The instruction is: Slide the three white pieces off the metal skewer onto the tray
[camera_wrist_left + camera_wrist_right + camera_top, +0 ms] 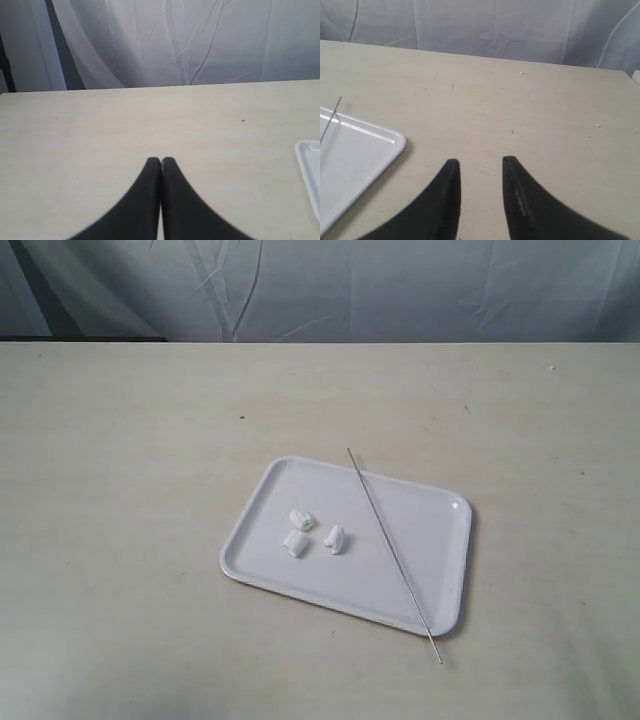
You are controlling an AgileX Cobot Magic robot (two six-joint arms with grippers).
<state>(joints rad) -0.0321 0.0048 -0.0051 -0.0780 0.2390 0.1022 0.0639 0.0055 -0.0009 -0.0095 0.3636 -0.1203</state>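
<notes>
The white tray [430, 540] lies near the middle of the table. Three white pieces rest loose on its left half: one [300, 519], one [295, 543] and one [335, 538]. The metal skewer [392, 552] lies bare and diagonal across the tray, its ends sticking out past the far and near rims. Neither arm shows in the exterior view. My left gripper [161, 160] is shut and empty above bare table, with a tray corner [307, 170] off to one side. My right gripper [480, 162] is open and empty beside the tray corner [385, 137], where the skewer tip [331, 120] shows.
The beige table [120, 490] stretches wide around the tray. A pale wrinkled curtain [400, 285] hangs behind the far edge.
</notes>
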